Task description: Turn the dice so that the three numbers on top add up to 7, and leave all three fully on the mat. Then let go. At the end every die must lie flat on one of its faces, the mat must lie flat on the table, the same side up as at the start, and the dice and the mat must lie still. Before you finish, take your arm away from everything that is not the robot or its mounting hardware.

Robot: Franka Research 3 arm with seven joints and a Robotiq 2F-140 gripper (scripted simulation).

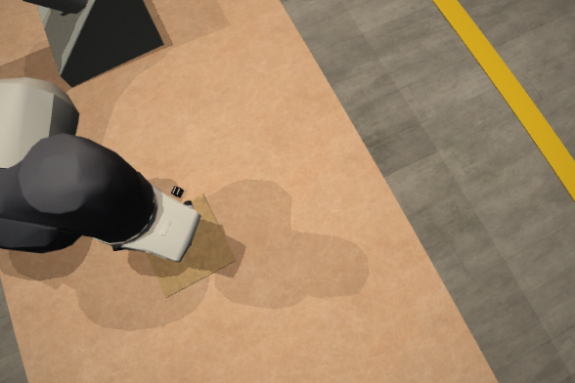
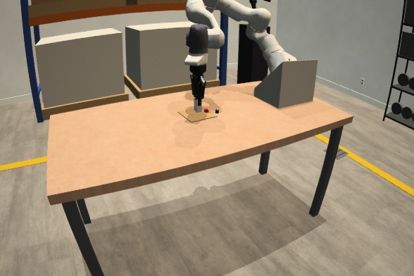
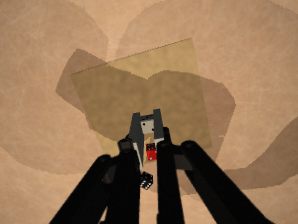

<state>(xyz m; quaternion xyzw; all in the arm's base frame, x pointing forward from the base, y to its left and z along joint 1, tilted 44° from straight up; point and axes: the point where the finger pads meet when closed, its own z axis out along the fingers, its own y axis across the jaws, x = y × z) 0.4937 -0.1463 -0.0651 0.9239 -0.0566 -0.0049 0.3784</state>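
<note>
The gripper (image 2: pixel 198 109) (image 3: pixel 147 124) points down, low over the tan square mat (image 1: pixel 205 264) (image 2: pixel 191 118) (image 3: pixel 175 55). It is shut on a white die (image 3: pixel 147 127), which shows dark pips between the fingertips in the wrist view. Whether that die touches the mat cannot be told. A red die (image 2: pixel 206 110) (image 3: pixel 151 154) rests near the mat's robot-side edge, close to the fingers; the arm hides it in the top view. A black die (image 1: pixel 177 191) (image 2: pixel 217 111) (image 3: pixel 146 180) with several white pips lies on the table, off the mat. The mat looks flat.
The wooden table (image 1: pixel 303 156) (image 2: pixel 123 148) surrounds the mat. A grey wedge-shaped block (image 1: pixel 114 29) (image 2: pixel 297 82) stands on the table near the arm's base. The arm's hand covers part of the mat in the top view.
</note>
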